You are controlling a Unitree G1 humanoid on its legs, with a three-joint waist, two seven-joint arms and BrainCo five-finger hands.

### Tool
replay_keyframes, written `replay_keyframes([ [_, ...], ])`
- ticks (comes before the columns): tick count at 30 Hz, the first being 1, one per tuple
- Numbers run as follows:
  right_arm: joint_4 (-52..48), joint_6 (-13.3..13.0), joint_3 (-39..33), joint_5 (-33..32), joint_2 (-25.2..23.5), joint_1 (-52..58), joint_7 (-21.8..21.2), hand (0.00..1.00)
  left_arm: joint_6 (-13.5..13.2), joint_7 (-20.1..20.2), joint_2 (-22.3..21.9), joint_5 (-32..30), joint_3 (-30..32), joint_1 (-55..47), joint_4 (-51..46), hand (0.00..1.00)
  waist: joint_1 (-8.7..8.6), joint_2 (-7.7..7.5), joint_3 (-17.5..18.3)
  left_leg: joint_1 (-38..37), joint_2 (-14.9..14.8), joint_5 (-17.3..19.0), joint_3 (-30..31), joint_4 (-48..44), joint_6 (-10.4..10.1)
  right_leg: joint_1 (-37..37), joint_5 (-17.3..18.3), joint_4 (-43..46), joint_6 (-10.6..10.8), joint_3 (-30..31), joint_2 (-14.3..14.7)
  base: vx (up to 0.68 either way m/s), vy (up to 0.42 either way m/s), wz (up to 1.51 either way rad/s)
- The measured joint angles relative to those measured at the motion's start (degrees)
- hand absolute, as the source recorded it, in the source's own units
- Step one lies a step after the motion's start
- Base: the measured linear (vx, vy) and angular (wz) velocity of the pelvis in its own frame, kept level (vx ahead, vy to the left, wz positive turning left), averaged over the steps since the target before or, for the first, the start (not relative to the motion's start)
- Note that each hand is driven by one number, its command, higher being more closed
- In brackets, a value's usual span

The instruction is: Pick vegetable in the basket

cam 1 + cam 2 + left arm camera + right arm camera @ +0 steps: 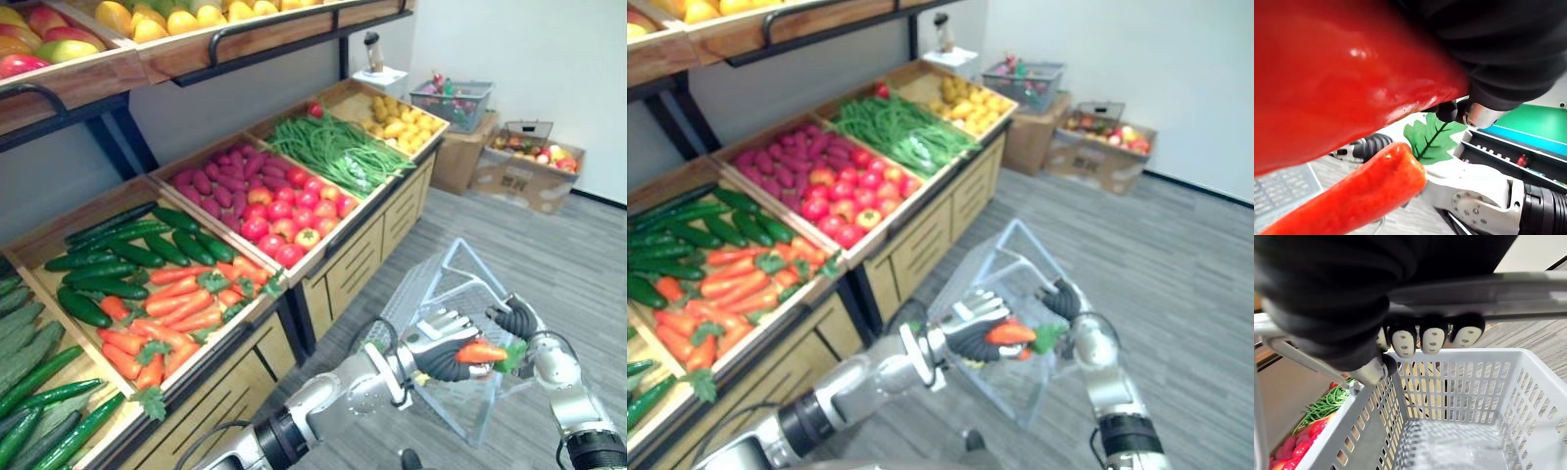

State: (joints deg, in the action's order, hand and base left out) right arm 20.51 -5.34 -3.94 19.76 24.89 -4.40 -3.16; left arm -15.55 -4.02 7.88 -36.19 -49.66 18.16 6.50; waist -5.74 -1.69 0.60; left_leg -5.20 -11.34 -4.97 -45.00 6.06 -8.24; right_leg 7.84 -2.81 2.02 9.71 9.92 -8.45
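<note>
My left hand (441,345) sits at the lower right of the head view, grasping a carrot (480,352) against its dark palm. The orange root points right and its green leaf (510,358) hangs off the far end. My silver fingers (444,321) fan out above the carrot. The thumb is hidden under it, so I cannot make out exactly how the pinch closes.

From my left wrist, a glossy red-orange mass (1342,73) crowds the upper left, too close for me to tell what it is. Below it is a carrot end beside a leaf.

My right hand (516,318) is just right of the carrot, clenched around the handle (1498,289) of the pale slotted basket (431,284). From my right wrist I see the pale-padded fingertips (1432,339) wrapped over that bar. The basket tilts, and its lower corner is in view below my left hand. The carrot is above its open top, not inside.

At the left of the frame, the wooden display holds carrots (167,313), cucumbers (118,255), tomatoes (279,220) and green beans (338,147).
</note>
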Motion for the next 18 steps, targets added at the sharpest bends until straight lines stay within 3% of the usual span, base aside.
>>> replay_keyframes([
  [5, -0.64, 0.45, 0.00, -0.01, -3.30, -0.02, 0.02, 1.00, 2.30, -0.01, -4.43, -1.30, 0.07, 0.03, 9.78, 1.00, -1.70, -0.61, -0.01, -0.02, -0.03, 0.21, -0.06, 0.00, -0.22, 0.05, 0.12, 0.00, -0.11, -0.01, 0.02, 0.03, -0.006, -0.01],
  [9, -1.52, 1.61, 0.00, -0.04, -3.87, 0.03, 0.02, 1.00, 3.49, -0.12, -6.63, -2.99, 0.40, 0.07, 13.84, 1.00, -1.88, -0.79, -0.06, 0.01, -0.04, 0.24, -0.09, 0.00, -0.26, 0.16, 0.24, 0.09, -0.19, 0.00, 0.06, 0.00, 0.000, 0.00],
  [18, -2.08, 1.63, 0.09, -0.29, -5.82, 0.31, 0.02, 1.00, 6.60, -1.31, -11.29, -5.85, 3.41, 2.77, 26.00, 1.00, -2.41, -0.87, -0.07, 0.23, -0.09, 0.28, -0.17, 0.01, -0.33, 0.73, 0.34, 0.27, -0.22, 0.34, 0.29, 0.01, -0.003, -0.01],
])
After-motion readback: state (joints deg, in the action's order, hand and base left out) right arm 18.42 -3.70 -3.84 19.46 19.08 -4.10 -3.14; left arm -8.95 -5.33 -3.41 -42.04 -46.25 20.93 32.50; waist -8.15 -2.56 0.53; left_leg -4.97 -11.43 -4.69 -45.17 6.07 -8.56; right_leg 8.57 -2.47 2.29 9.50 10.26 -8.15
